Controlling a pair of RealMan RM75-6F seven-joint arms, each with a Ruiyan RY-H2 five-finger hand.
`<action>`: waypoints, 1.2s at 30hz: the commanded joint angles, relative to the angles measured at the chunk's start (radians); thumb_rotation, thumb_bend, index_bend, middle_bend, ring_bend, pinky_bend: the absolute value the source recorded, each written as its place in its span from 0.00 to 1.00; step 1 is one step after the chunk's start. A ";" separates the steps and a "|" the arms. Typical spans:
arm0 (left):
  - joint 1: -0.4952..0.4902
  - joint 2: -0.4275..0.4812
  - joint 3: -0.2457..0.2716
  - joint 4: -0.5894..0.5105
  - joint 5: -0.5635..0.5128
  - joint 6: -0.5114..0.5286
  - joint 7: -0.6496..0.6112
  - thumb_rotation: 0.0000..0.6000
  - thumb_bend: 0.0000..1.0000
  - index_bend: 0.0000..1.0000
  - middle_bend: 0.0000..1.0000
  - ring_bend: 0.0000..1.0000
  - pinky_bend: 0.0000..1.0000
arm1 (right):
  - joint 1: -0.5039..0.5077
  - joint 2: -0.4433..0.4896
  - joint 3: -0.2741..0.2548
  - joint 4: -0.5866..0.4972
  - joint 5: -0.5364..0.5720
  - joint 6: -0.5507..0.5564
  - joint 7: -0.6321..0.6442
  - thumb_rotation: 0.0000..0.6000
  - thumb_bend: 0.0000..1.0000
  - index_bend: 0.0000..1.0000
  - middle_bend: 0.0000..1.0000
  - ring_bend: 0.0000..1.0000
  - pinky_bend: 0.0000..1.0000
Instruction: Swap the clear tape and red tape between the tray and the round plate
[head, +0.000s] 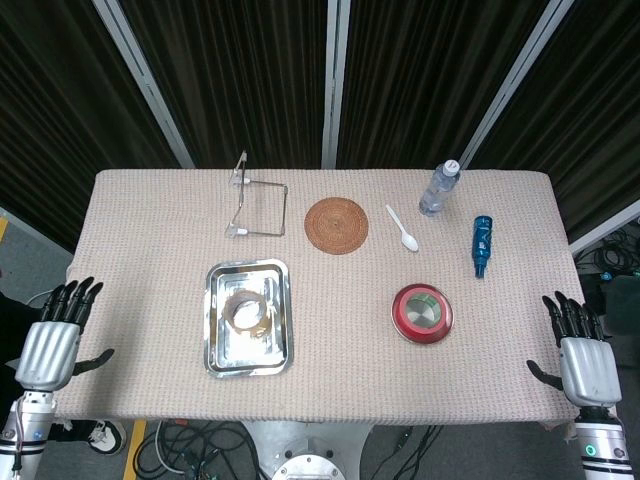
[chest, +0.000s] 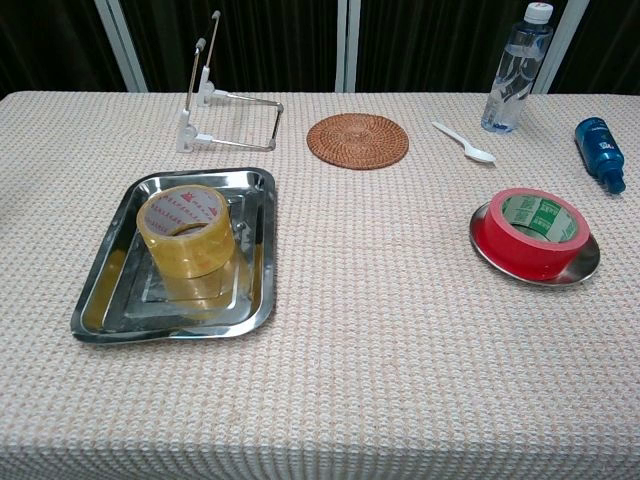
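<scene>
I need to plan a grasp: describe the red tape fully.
The red tape is a wide roll with a glossy red outer band and a white inner core printed with green marks. It lies flat, hole upward, on the round plate, a shallow shiny metal dish whose rim shows around it. It sits on the table's right side, in front of the white spoon and blue bottle. Nothing but the plate touches it; neither hand is near it.

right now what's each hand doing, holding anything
Left hand: open, holding nothing, off the table's left edge.
Right hand: open, holding nothing, off the right edge.
</scene>
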 joint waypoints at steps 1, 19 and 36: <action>0.000 0.004 0.000 -0.005 0.001 0.001 0.003 1.00 0.08 0.06 0.03 0.00 0.08 | 0.001 0.001 0.001 -0.002 -0.002 0.001 -0.001 1.00 0.08 0.00 0.00 0.00 0.00; -0.145 0.057 -0.004 -0.127 0.116 -0.154 -0.023 1.00 0.07 0.06 0.03 0.00 0.08 | 0.010 0.018 0.007 -0.019 0.006 -0.010 -0.011 1.00 0.08 0.00 0.00 0.00 0.00; -0.424 -0.124 -0.058 -0.067 -0.007 -0.550 0.011 1.00 0.06 0.06 0.00 0.00 0.08 | 0.010 0.023 0.014 0.005 0.024 -0.014 0.021 1.00 0.08 0.00 0.00 0.00 0.00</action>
